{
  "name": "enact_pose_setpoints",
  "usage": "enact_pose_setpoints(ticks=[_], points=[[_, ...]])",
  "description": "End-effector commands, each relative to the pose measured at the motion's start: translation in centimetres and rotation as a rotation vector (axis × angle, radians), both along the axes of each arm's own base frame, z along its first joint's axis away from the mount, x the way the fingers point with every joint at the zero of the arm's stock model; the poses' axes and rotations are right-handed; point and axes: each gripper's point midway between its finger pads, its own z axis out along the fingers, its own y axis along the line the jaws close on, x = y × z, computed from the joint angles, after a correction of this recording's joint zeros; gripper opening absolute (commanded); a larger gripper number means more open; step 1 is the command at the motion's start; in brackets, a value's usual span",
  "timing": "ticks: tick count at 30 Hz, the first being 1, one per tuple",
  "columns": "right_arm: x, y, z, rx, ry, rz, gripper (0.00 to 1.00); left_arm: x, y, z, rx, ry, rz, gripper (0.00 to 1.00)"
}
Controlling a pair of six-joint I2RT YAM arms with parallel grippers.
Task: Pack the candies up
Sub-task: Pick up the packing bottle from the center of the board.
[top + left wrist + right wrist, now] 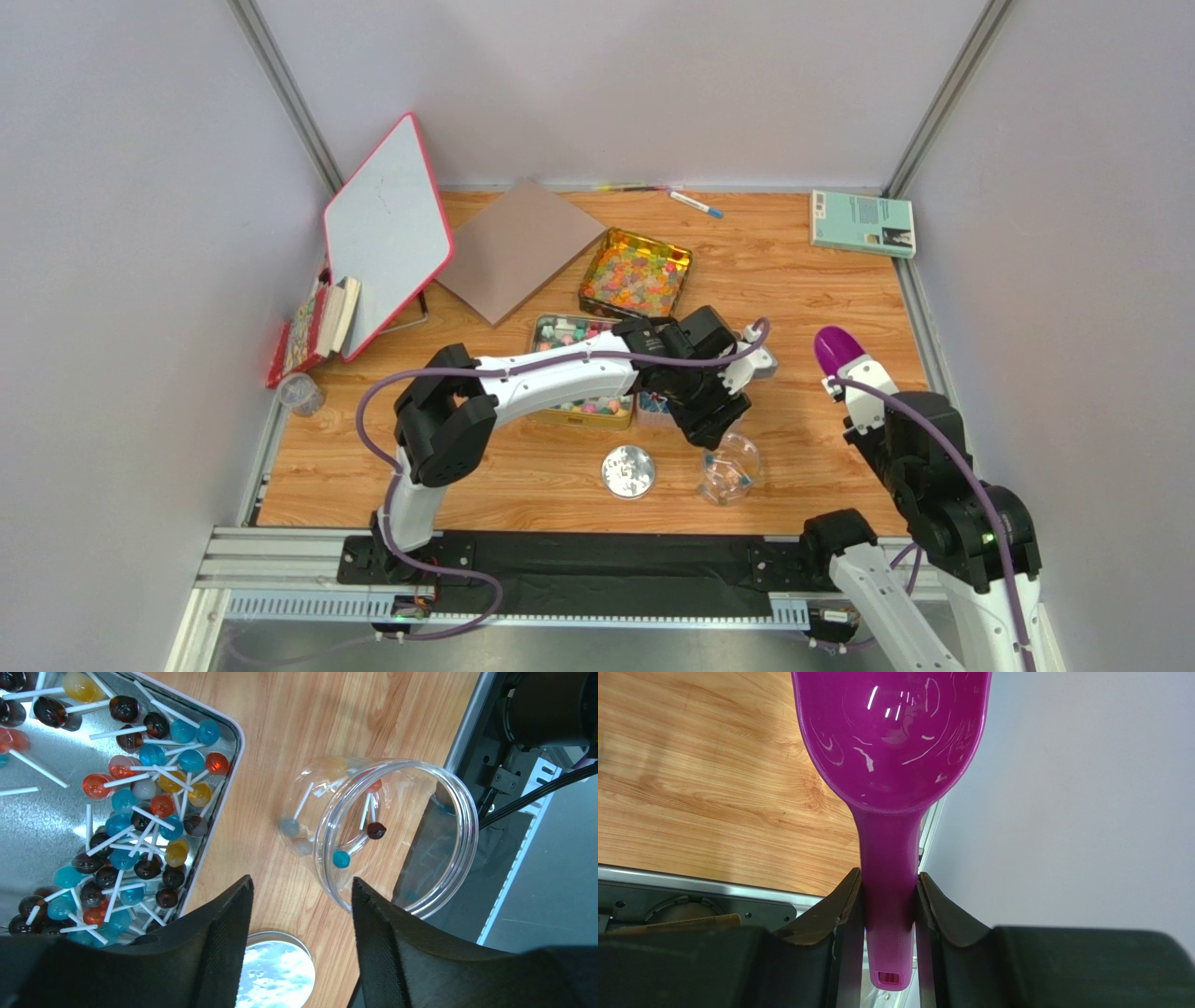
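Candies fill a gold tray [634, 275] and a second tin [567, 336] partly hidden under my left arm. In the left wrist view, lollipop candies [133, 812] lie heaped in a metal tray [235, 738]. Beside it stands a clear jar [460, 805] with several lollipops [342, 858] inside. My left gripper [300, 882] hovers open and empty over the wood between tray and jar, just above the jar [730, 471] in the top view. My right gripper [889, 875] is shut on the handle of the empty purple scoop [892, 735], held at the table's right edge [838, 347].
The jar's round metal lid [629, 472] lies left of the jar. A tilted whiteboard [386, 231], brown cardboard [512, 249], books [316, 325] and a small cup [298, 395] sit at the left. A teal book [861, 221] and pens [694, 205] lie at the back.
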Motion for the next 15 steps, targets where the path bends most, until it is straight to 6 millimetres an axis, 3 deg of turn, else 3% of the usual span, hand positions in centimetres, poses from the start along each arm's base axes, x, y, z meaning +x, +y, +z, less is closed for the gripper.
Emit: enact_pose_setpoints(ticks=[1,6,8,13,15], points=[[-1.2,-0.6,-0.6,-0.004,0.018,-0.043,0.0,-0.1,-0.6,0.8,-0.008,-0.035,-0.02,0.56],[-1.3,-0.7,-0.4,0.003,0.005,-0.049,0.0,0.1,0.0,0.7,0.01,-0.069,-0.022,0.36],[-1.3,-0.7,-0.5,0.0,0.007,-0.049,0.0,0.1,0.7,0.3,0.028,-0.087,-0.031,0.33],[-1.2,-0.7,-0.7,-0.003,0.005,-0.039,0.0,-0.3,3.4,0.3,0.083,-0.12,-0.056,0.2],[-1.0,-0.6,-0.8,-0.002,0.004,-0.038,0.0,-0.2,4.7,0.3,0.112,-0.159,-0.068,0.09]])
